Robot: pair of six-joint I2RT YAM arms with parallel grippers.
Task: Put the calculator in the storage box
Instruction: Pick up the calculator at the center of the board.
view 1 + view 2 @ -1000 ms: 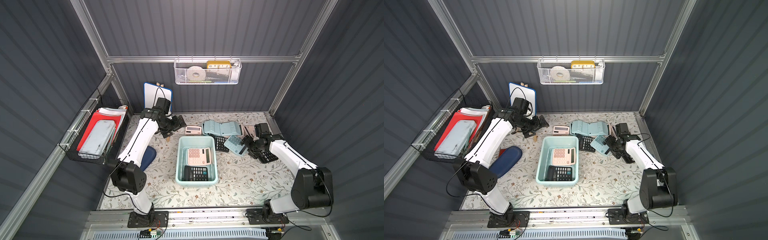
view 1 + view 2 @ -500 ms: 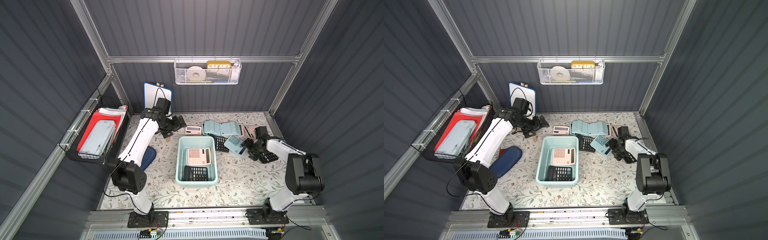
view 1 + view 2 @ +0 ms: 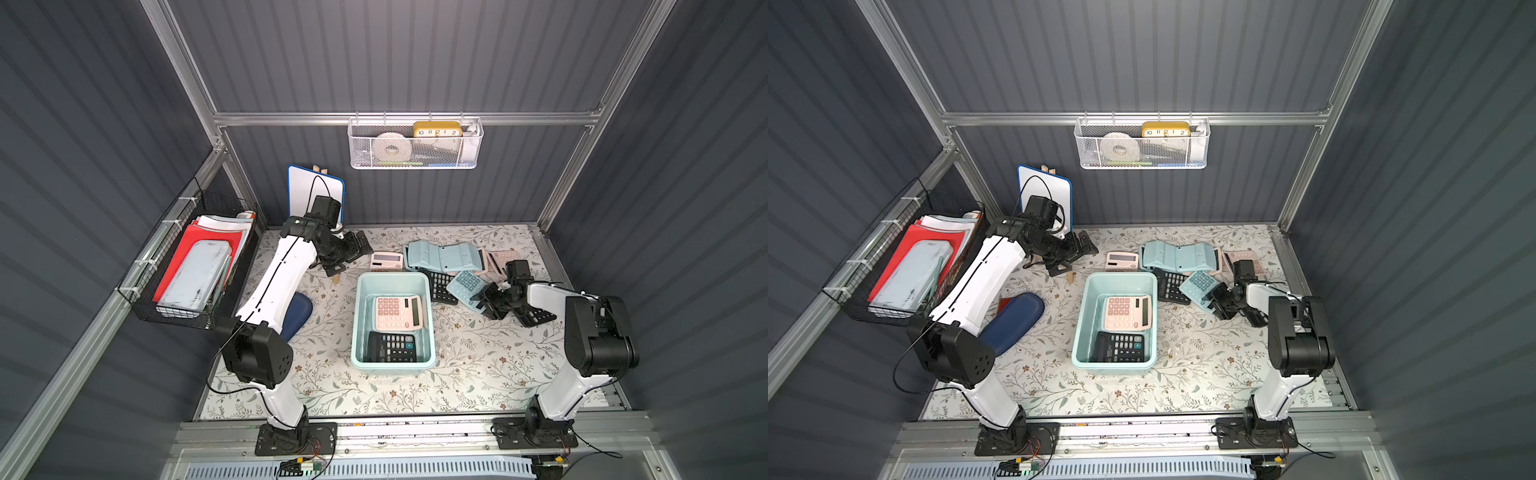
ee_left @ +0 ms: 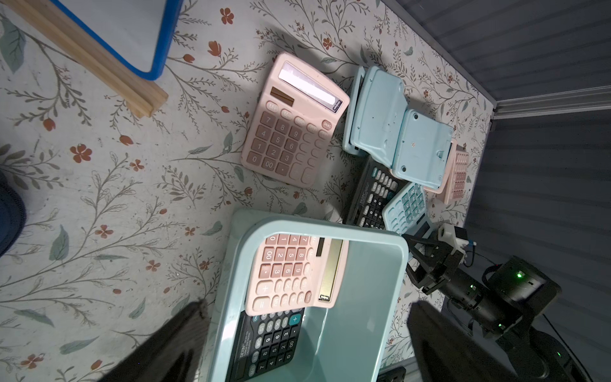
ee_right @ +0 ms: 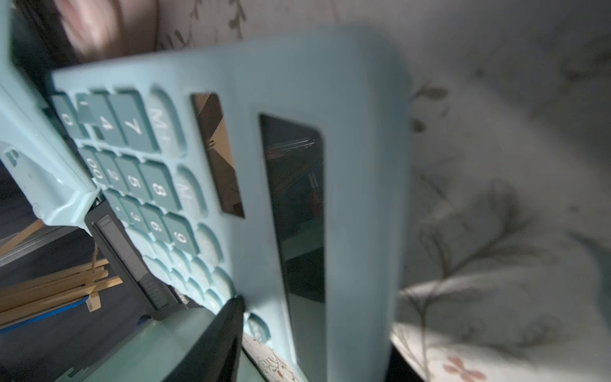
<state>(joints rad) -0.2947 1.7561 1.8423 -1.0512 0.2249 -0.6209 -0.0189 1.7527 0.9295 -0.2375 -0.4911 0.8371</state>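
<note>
The mint-green storage box (image 3: pixel 358 324) (image 3: pixel 1079 328) (image 4: pixel 314 228) stands mid-table and holds a pink calculator (image 3: pixel 399 311) and a black one (image 3: pixel 390 347). Right of it a light blue calculator (image 3: pixel 467 284) (image 3: pixel 1199 284) (image 4: pixel 405 208) (image 5: pixel 363 165) leans on a black calculator (image 3: pixel 440 284). My right gripper (image 3: pixel 484 301) (image 3: pixel 1214 301) (image 5: pixel 314 327) is closing on the blue calculator's display end, one finger on the key face and one behind. My left gripper (image 3: pixel 349 257) (image 3: pixel 1075 257) (image 4: pixel 305 340) hangs open and empty above the box's back left corner.
A pink calculator (image 3: pixel 386 262) (image 4: pixel 294 122) lies just behind the box. Two face-down blue calculators (image 3: pixel 444 255) and another pink one (image 3: pixel 503 257) lie at the back right. A whiteboard (image 3: pixel 307 191), a black wire basket (image 3: pixel 195 270) and a navy pouch (image 3: pixel 297 316) are to the left.
The right gripper's jaws have narrowed onto the blue calculator's end, and the right arm's elbow has swung forward and up. The left arm has not moved.
</note>
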